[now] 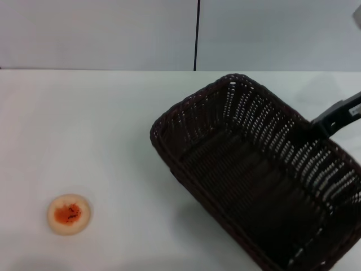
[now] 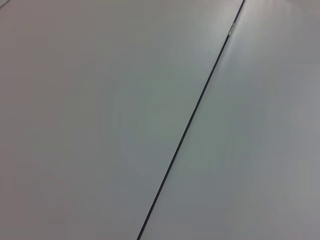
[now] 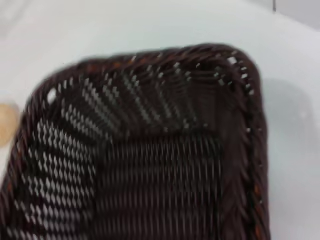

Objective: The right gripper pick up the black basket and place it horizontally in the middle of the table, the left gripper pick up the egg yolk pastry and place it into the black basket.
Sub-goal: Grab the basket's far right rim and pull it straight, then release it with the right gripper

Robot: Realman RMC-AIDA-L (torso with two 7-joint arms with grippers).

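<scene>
The black basket (image 1: 254, 175) is on the right side of the table (image 1: 84, 130), set at a slant with a shadow under its near edge. My right gripper (image 1: 318, 127) reaches in from the right and holds the basket's far rim; its fingertips are hidden behind the rim. The right wrist view looks down into the basket (image 3: 150, 165). The egg yolk pastry (image 1: 69, 214) lies at the front left of the table, orange-red face up, far from the basket. A sliver of it shows in the right wrist view (image 3: 5, 124). My left gripper is out of view.
A grey wall with a dark vertical seam (image 1: 196, 34) stands behind the table. The left wrist view shows only that wall and seam (image 2: 190, 120). Bare tabletop lies between the pastry and the basket.
</scene>
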